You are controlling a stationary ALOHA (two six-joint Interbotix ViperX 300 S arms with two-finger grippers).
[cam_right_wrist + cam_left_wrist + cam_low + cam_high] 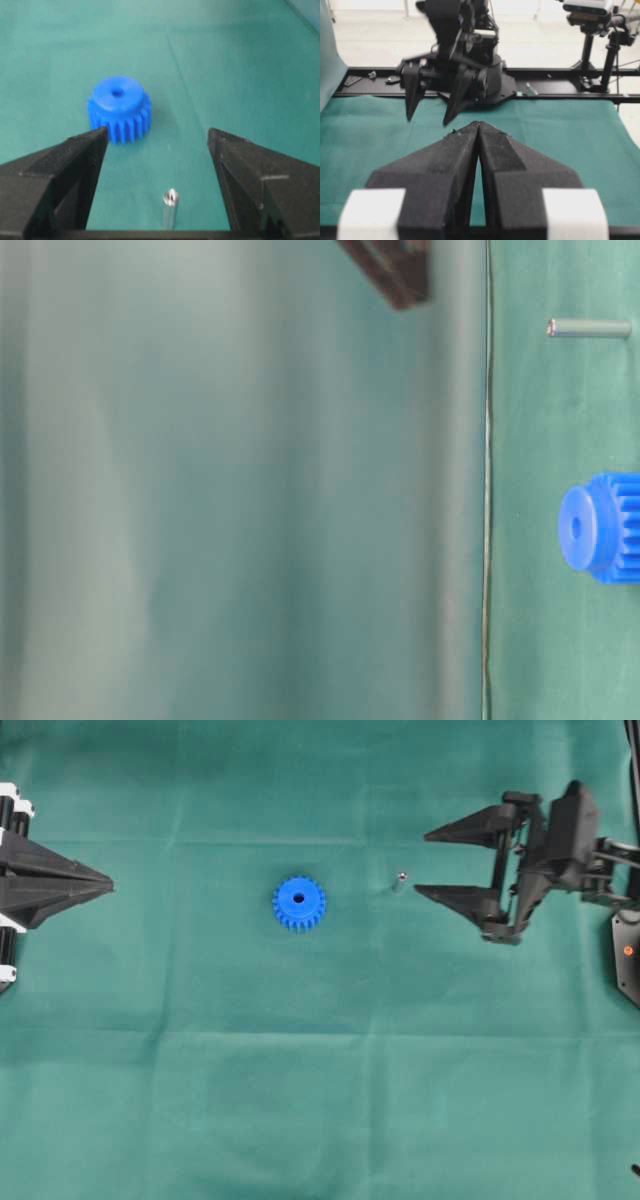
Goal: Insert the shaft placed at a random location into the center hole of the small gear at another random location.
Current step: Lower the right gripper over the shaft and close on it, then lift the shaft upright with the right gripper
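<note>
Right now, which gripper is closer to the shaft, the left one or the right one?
The right gripper. Its open jaws face the shaft, just beside it, not touching. The left gripper is shut at the far edge of the cloth, beyond the small gear.

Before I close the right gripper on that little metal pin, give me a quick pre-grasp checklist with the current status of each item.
1. Right gripper open wide enough for the pin: ok, jaws stand wide apart.
2. Tiny silvery-grey metal shaft standing upright on the green cloth: ok.
3. Shaft lined up between the jaws: ok in the right wrist view; the overhead view puts it just beyond the fingertips, nearer the lower one.
4. Bright blue plastic small gear lying flat, hub up: ok.
5. Center hole unblocked: ok, it shows dark and open.
6. Left gripper out of the way: ok, shut at the left edge.
</note>
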